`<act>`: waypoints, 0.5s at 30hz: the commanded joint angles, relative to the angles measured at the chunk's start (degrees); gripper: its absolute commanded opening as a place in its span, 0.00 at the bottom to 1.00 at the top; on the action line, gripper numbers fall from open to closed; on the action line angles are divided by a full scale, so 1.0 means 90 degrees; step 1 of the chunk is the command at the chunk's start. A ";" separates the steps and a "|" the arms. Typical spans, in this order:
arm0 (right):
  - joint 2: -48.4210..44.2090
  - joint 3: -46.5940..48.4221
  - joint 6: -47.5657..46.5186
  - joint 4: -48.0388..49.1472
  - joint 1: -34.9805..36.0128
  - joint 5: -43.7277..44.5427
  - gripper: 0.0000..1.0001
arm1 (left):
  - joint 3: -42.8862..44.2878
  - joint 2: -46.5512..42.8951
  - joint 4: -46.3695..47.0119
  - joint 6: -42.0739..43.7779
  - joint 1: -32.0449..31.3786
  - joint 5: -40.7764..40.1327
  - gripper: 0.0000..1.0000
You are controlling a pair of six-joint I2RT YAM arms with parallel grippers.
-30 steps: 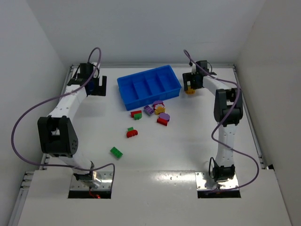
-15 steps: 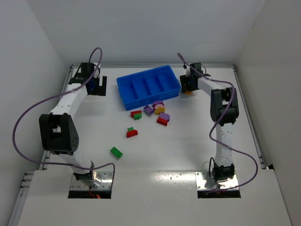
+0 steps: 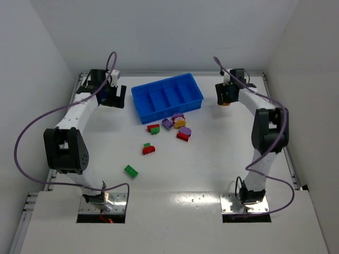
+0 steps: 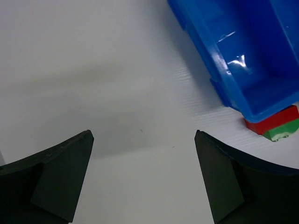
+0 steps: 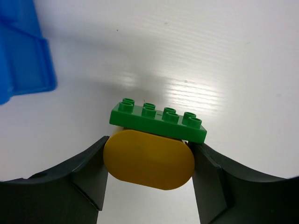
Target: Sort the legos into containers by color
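My right gripper (image 5: 149, 151) is shut on a rounded yellow lego (image 5: 148, 161) with a flat green lego (image 5: 159, 120) stuck to it. In the top view it (image 3: 225, 98) hangs right of the blue tray (image 3: 175, 110), apart from it. The tray's four containers show nothing inside. Loose legos lie in front of the tray: red (image 3: 153, 127), purple (image 3: 167, 123), yellow (image 3: 180, 125), purple (image 3: 185, 130), red (image 3: 183, 136). Farther forward are a red one (image 3: 149, 150) and a green one (image 3: 131, 171). My left gripper (image 3: 117, 97) is open over bare table left of the tray (image 4: 233, 56).
In the left wrist view a red lego (image 4: 273, 122) and a green lego (image 4: 282, 131) sit against the tray's near corner. White walls close the table at back and sides. The tray's corner (image 5: 23, 56) shows at the left of the right wrist view.
My right gripper closed near the tray's right end, then rose and moved a little to the right, carrying the yellow and green legos. The left gripper shifted slightly toward the tray.
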 commanded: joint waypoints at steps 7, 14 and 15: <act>-0.2359 -0.0746 -0.2410 -0.0755 0.0085 -0.2901 0.00 | 0.1530 0.0668 -0.1824 0.1299 -0.0094 0.3389 0.97; -0.2312 -0.0649 -0.3212 -0.1048 0.0446 -0.4602 0.00 | 0.2529 0.1346 -0.3401 0.1771 -0.0640 0.5376 0.97; -0.2311 -0.0543 -0.3212 -0.1048 0.0525 -0.4671 0.00 | 0.2471 0.1286 -0.3323 0.1655 -0.0757 0.5297 0.97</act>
